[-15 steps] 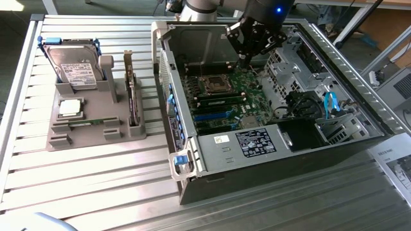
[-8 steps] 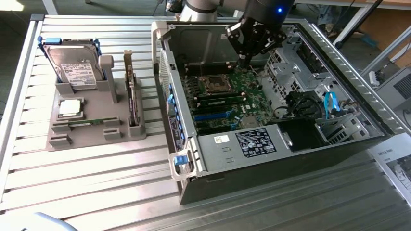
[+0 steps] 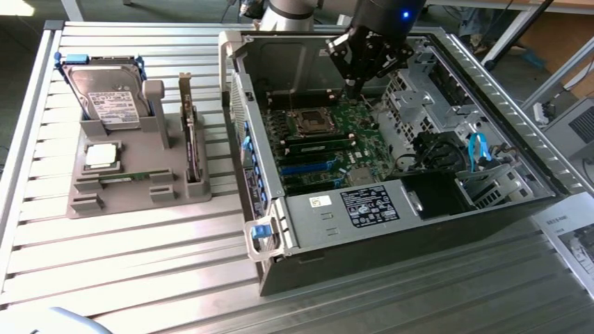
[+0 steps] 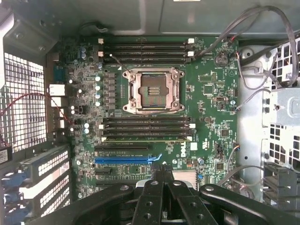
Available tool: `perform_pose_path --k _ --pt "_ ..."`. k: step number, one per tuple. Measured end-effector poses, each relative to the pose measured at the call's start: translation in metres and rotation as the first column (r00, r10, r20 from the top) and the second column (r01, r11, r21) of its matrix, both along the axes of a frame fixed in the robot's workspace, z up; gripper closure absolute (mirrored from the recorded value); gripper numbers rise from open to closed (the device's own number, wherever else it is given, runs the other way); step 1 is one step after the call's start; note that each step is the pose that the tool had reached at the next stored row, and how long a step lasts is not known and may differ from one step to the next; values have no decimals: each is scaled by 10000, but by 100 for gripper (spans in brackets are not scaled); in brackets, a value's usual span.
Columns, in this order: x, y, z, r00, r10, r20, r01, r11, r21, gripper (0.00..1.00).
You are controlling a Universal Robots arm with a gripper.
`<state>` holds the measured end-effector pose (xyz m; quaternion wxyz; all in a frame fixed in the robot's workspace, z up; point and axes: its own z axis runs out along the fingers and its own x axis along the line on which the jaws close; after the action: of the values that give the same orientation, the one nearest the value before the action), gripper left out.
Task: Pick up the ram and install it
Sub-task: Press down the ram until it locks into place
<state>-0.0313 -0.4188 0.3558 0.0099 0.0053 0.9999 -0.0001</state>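
My gripper (image 3: 355, 89) hangs inside the open computer case (image 3: 307, 223), above the motherboard's (image 3: 357, 115) far end. In the wrist view its black fingers (image 4: 154, 187) meet at the tips, so the gripper (image 4: 162, 168) is shut with nothing between them. One slim green ram stick (image 3: 121, 179) lies in the grey holder (image 3: 130, 202) on the exterior view's left. Another slim green stick (image 3: 320, 147) stands in a memory slot (image 4: 147, 137) beside the empty processor socket (image 4: 152, 90). The other slots (image 4: 145, 49) look bare.
The grey holder also carries a hard drive (image 3: 111, 94), a square silver processor chip (image 3: 100, 156) and an upright expansion card (image 3: 190, 139). Loose cables (image 4: 262, 28), a blue cable (image 3: 478, 149) and drive cages (image 3: 418, 90) crowd the case's right side.
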Motion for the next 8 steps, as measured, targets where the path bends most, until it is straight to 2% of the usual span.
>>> perform_pose_path --k 8 --pt "-39 0 0 10000 -1 1 1 10000 0 90"
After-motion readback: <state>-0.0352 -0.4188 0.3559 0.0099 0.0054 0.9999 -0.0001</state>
